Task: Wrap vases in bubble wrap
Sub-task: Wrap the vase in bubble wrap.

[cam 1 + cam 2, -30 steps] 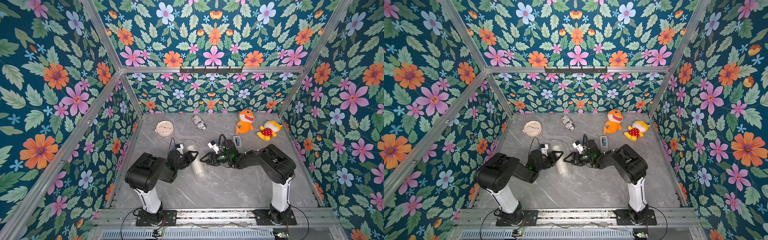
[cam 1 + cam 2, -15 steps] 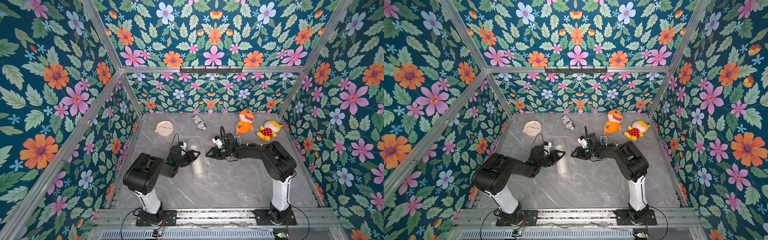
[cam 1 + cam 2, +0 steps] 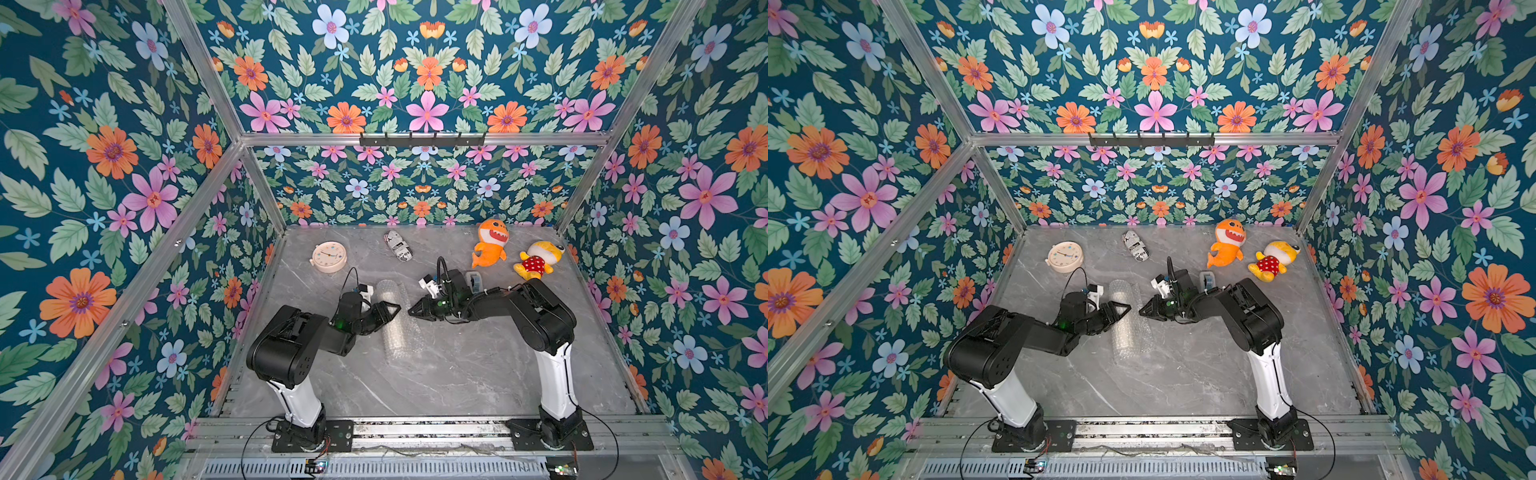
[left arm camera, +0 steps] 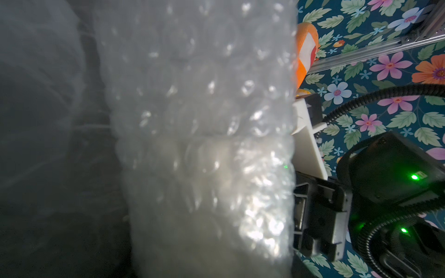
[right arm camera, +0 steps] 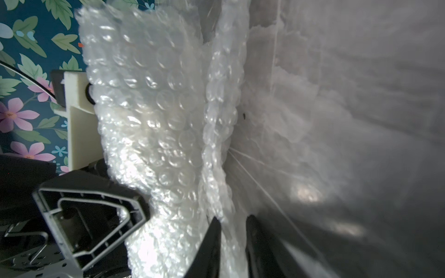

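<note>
1. Readable writing: the black-and-white printed cylinder (image 3: 398, 246) carries dark lettering, too small to make out. The round cream clock (image 3: 329, 257) shows numerals, also too small to read.
2. The bubble wrap (image 3: 401, 332) lies rolled into a tube on the grey marbled table (image 3: 457, 374). It sits right between the two sets of fingertips, with its ends reaching past them on both sides.
3. The right gripper (image 3: 412, 311) has its fingers (image 5: 210, 243) drawn nearly together on a loose flap of the wrap. The right wrist view shows the flap pinched between them.
4. The left gripper (image 3: 392, 311) meets the roll from the opposite side. One of its fingers (image 5: 96, 211) presses into the wrap, which narrows there. The partner finger is hidden behind the roll, so this reads as a grip.
5. The vase cannot be picked out. The left wrist view shows only a cream tint behind the bubbles.
6. The orange shark plush (image 3: 490, 243) and the yellow plush (image 3: 538, 259) lie well beyond the fingertips, as do the clock and cylinder. A small grey item (image 3: 473, 282) sits just behind the right fingers.
</note>
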